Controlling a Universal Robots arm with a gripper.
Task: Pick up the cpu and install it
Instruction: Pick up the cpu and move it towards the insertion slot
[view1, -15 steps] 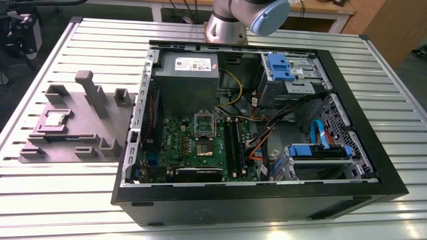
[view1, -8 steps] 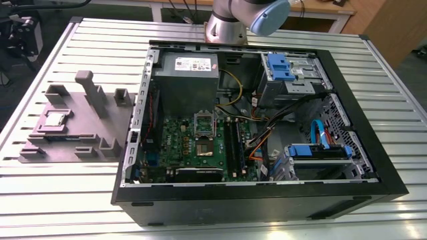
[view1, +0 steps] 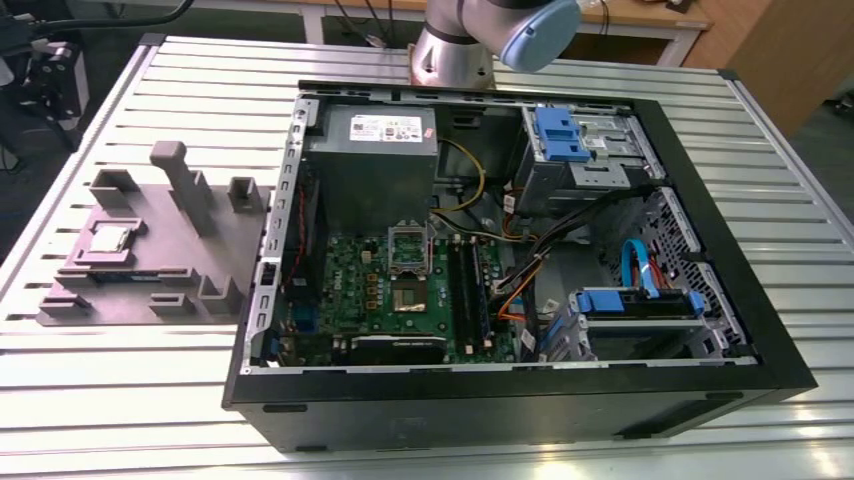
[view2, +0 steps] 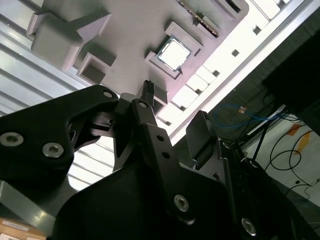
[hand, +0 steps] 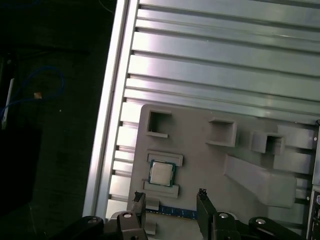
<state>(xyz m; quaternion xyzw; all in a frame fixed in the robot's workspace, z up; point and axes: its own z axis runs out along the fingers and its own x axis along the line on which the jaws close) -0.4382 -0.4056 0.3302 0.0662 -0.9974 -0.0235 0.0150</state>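
The cpu (view1: 111, 240), a small square chip with a pale silver top, lies in a recess of the grey fixture block (view1: 200, 255) on the exterior view's left, outside the computer case. In the first wrist view the cpu (hand: 161, 173) lies well below my gripper (hand: 170, 199), whose two dark fingertips (hand: 139, 198) stand apart with nothing between them. The second wrist view shows the cpu (view2: 173, 53) beyond the gripper (view2: 175, 106). Inside the case, the green motherboard (view1: 350, 285) carries the dark square socket (view1: 410, 293) with its metal frame raised.
The open black computer case (view1: 534, 400) lies on a ribbed aluminium table (view1: 174, 420). A grey power supply box (view1: 374, 150), blue drive brackets (view1: 561, 135) and loose cables (view1: 534, 260) crowd the case. Raised posts (view1: 174, 170) stand on the fixture block. The arm's base (view1: 454, 50) stands behind the case.
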